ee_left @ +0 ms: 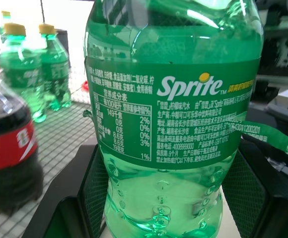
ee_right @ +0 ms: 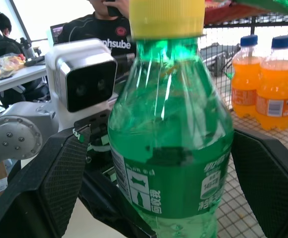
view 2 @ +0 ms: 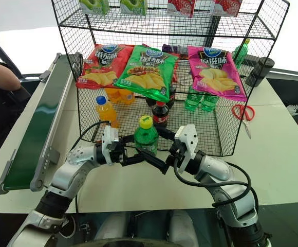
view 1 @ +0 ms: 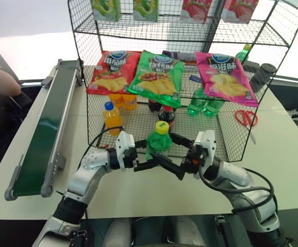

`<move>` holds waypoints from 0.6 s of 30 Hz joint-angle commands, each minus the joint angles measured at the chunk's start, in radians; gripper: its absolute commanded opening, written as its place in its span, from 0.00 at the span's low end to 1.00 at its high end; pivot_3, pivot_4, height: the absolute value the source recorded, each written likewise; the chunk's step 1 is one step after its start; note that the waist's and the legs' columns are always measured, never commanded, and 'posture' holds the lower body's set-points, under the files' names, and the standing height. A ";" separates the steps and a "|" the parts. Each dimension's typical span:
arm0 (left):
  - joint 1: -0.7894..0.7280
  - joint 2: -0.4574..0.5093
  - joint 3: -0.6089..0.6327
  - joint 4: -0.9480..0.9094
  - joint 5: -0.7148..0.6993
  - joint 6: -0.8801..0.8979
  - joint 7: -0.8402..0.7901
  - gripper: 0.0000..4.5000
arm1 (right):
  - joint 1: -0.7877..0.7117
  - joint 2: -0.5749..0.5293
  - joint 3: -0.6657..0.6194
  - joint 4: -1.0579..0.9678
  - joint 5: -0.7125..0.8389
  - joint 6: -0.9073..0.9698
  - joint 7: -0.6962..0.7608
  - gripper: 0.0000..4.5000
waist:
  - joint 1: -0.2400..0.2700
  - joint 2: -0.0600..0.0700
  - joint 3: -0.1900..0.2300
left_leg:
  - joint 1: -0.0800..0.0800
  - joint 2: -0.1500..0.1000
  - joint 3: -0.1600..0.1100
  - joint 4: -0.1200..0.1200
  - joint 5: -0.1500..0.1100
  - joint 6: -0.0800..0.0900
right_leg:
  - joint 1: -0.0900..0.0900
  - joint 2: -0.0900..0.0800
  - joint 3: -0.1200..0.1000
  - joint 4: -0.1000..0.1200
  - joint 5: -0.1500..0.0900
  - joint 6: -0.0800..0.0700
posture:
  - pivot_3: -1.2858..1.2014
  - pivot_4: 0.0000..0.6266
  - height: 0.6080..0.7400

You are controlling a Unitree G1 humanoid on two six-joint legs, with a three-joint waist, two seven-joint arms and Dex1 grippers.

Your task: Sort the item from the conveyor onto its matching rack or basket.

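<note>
Left eye view: a green Sprite bottle with a yellow cap stands upright between my two grippers, just in front of the black wire-mesh rack and well apart from the conveyor along the table's left edge. My left gripper is clamped on the bottle's lower body; the left wrist view shows both pads pressed against its sides. My right gripper has its fingers spread wide, one on each side of the bottle and clear of it in the right wrist view.

Inside the rack's low basket stand an orange-juice bottle with a blue cap, more orange bottles behind it, a cola bottle with a red cap directly beyond the held bottle, and two more green soda bottles. Three crisp bags hang above them: red, green and pink. Red-handled scissors lie on the table to the right of the rack.

"Sprite" reads in white on the green label, beside a panel of small Chinese print. A person in a dark shirt lettered "phsube" sits beyond the left arm.
</note>
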State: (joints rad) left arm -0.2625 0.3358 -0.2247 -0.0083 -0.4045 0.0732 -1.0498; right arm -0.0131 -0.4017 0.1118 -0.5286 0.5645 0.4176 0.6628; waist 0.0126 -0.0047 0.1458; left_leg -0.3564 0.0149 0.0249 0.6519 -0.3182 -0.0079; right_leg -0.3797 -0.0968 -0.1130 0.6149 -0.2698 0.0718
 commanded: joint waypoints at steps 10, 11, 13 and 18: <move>-0.058 -0.043 0.004 0.002 0.002 -0.042 -0.065 0.60 | 0.021 0.017 0.012 -0.017 0.014 -0.018 0.007 0.88 | 0.002 0.000 0.000 | 0.000 0.000 0.000 0.001 0.000 0.000 | 0.000 0.000 0.000 0.000 0.000 0.000 | 0.52 0.24 0.88; -0.059 -0.044 0.005 0.001 0.005 -0.044 -0.068 0.60 | 0.024 0.019 0.013 -0.018 0.017 -0.016 0.008 0.81 | 0.001 0.000 0.000 | 0.000 0.000 0.000 0.001 0.000 0.000 | 0.000 0.000 0.000 0.000 0.000 0.000 | 0.52 0.24 0.88; -0.059 -0.046 0.006 0.000 0.007 -0.043 -0.071 0.60 | 0.028 0.021 0.015 -0.020 0.018 -0.017 0.009 0.67 | 0.001 0.000 0.000 | 0.000 0.000 0.000 0.001 0.000 0.000 | 0.000 0.000 0.000 0.000 0.000 0.000 | 0.52 0.24 0.88; -0.056 -0.049 0.010 -0.012 -0.016 0.003 -0.073 0.83 | 0.025 0.028 0.015 -0.010 -0.008 -0.038 -0.001 0.67 | 0.001 0.000 0.000 | 0.000 0.000 0.000 0.001 0.000 0.000 | 0.000 0.000 0.000 0.000 0.000 0.000 | 0.52 0.24 0.88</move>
State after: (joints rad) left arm -0.2900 0.3008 -0.2214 0.0279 -0.3864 0.0696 -1.1207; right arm 0.0185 -0.3862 0.1108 -0.5225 0.5534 0.4012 0.6543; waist 0.0139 -0.0049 0.1458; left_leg -0.3566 0.0145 0.0247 0.6525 -0.3182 -0.0079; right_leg -0.3794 -0.0967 -0.1131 0.6150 -0.2698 0.0720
